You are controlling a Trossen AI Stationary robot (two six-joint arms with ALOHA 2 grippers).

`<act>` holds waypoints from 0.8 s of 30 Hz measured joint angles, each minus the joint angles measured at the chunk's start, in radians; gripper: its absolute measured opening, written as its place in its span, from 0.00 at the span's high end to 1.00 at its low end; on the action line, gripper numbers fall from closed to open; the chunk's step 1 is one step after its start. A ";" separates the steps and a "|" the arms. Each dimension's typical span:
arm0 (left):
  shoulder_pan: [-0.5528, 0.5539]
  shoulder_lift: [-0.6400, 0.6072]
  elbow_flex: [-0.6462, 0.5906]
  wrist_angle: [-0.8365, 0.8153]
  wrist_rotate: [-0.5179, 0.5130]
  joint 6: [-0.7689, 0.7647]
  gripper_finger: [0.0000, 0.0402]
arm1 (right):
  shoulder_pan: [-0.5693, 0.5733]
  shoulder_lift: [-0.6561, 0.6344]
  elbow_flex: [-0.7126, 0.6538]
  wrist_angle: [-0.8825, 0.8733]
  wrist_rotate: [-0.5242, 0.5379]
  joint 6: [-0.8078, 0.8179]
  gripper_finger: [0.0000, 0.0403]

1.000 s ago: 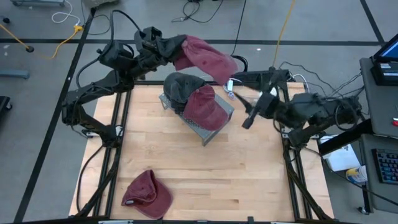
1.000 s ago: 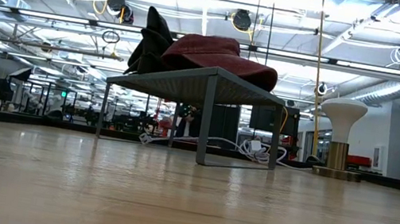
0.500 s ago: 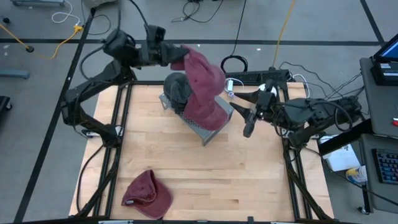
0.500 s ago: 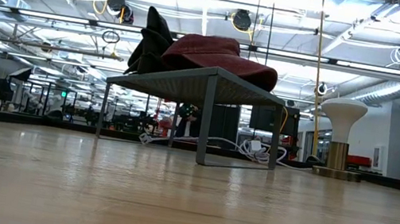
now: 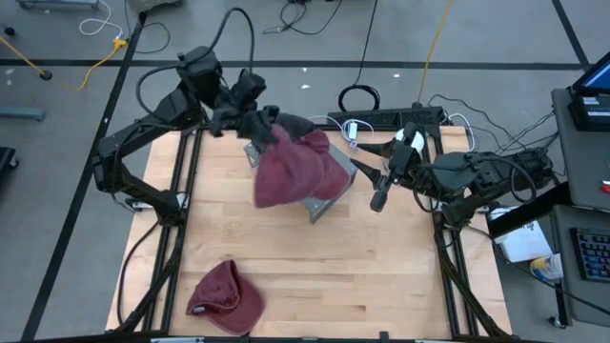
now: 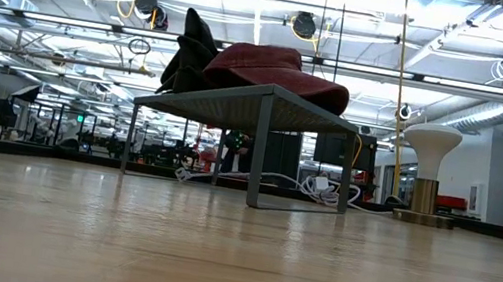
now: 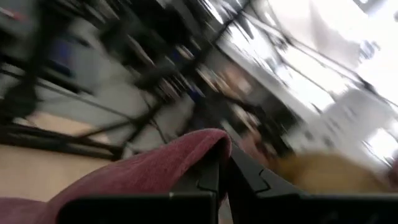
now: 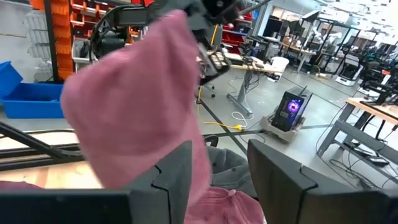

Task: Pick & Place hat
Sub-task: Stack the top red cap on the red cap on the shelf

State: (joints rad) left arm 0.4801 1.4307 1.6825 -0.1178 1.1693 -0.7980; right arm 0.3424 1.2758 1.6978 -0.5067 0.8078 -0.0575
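The wooden worktop [image 5: 381,267] carries a grey metal rack [image 6: 261,112] toward its far edge, with a maroon cap [image 6: 278,69] and a dark cap [image 6: 190,50] resting on top. Hanging over the rack's left side is a maroon hat [image 5: 286,167], up in the air, its fabric pinched tight between the fingers of the left gripper [image 7: 222,177]. The right gripper [image 5: 379,195] hovers just off the rack's right side, fingers spread, holding nothing. And down by the near left corner lies another maroon cap [image 5: 224,297].
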 joint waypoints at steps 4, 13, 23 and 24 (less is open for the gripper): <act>0.000 0.001 0.000 0.012 0.186 0.041 0.98 | 0.000 0.000 0.000 0.000 0.002 -0.009 0.64; -0.011 0.021 0.000 0.027 0.131 0.469 0.98 | 0.000 0.000 0.000 0.001 0.002 -0.011 0.64; -0.013 0.021 0.000 -0.070 -0.062 1.056 0.98 | 0.000 0.000 0.000 0.001 0.002 -0.011 0.65; -0.014 0.022 0.000 -0.099 -0.047 1.092 0.98 | 0.000 0.000 0.000 0.001 0.002 -0.012 0.65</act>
State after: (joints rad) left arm 0.4660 1.4525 1.6825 -0.2165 1.1218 0.2939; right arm 0.3424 1.2758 1.6978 -0.5060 0.8097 -0.0692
